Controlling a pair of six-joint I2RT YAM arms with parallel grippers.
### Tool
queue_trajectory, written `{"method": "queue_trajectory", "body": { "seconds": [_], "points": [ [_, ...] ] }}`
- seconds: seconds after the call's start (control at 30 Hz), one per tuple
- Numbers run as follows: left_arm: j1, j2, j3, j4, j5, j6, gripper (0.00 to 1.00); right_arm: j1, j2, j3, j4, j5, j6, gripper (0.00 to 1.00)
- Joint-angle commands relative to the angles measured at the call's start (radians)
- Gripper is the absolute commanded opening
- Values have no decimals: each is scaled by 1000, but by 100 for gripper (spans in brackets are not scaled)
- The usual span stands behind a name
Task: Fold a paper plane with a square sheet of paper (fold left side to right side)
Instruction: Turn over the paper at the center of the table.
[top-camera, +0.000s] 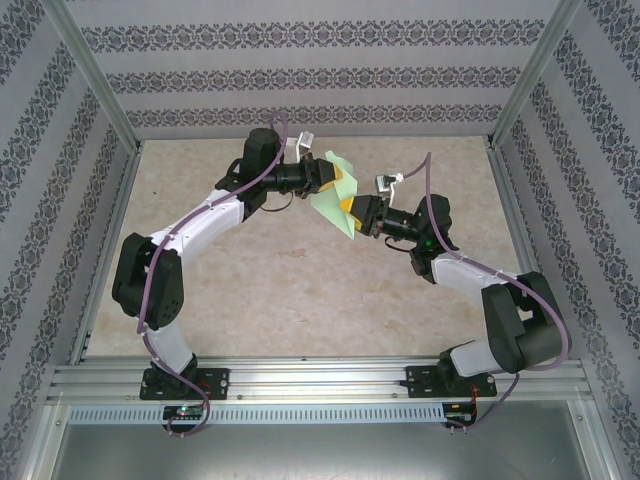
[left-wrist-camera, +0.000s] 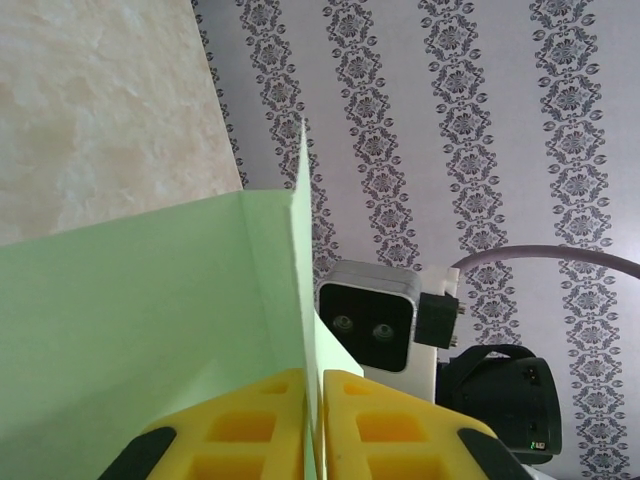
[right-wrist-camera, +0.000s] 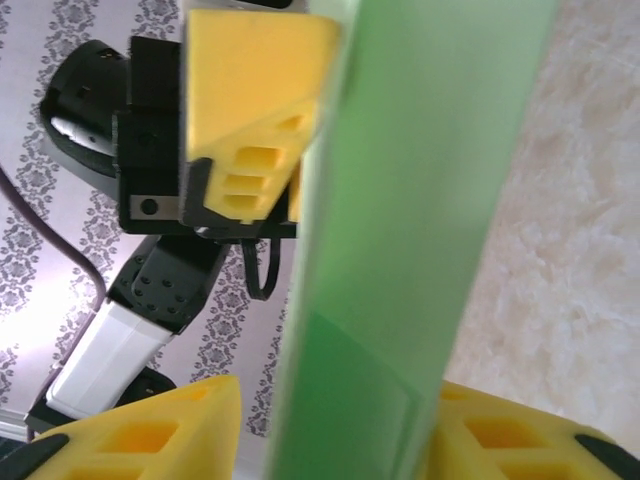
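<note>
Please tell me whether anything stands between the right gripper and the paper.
Nothing visible does. The paper hangs in mid-air between the open jaws of the right gripper, with no other thing in the gap. The left gripper is clamped on its upper part.

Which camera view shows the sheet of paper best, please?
The top view: most of the paper, held between the left gripper and right gripper. The left wrist view gives one flap and a pinched crease; the right wrist view, a blurred strip.
</note>
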Motion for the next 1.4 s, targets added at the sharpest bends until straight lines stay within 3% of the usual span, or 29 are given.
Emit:
{"method": "queue_trajectory", "body": {
  "seconds": [0.0,0.13,0.33,0.43,0.53,0.6,0.7,0.83,1.03,1.2,1.37],
  "points": [
    [3,14,-10,58,12,-8,16,16,-4,26,-53,-12,-57,40],
    [3,12,-5,35,3,13,27,18,-10,27,-107,-10,-89,30],
    [13,-38,21,-192,-113,185,54,17,-59,45,-300,18,-212,19],
    [34,-89,19,-331,-216,274,61,18,-96,80,-482,52,-334,17],
    [54,-160,10,-453,-349,360,67,25,-139,155,-783,132,-549,14],
    [60,-217,2,-537,-465,414,70,51,-162,233,-1043,273,-722,13],
    [62,-301,-30,-616,-636,467,72,103,-173,316,-1277,502,-871,12],
    [62,-419,-113,-642,-824,482,74,187,-166,377,-1400,785,-948,10],
    [62,-561,-219,-666,-1016,472,76,353,-43,513,-1613,1302,-1023,6],
    [62,-641,-267,-685,-1118,446,77,459,108,594,-1714,1544,-1039,5],
    [63,-713,-308,-688,-1207,407,79,530,283,666,-1765,1683,-1037,5]
  ]
}}
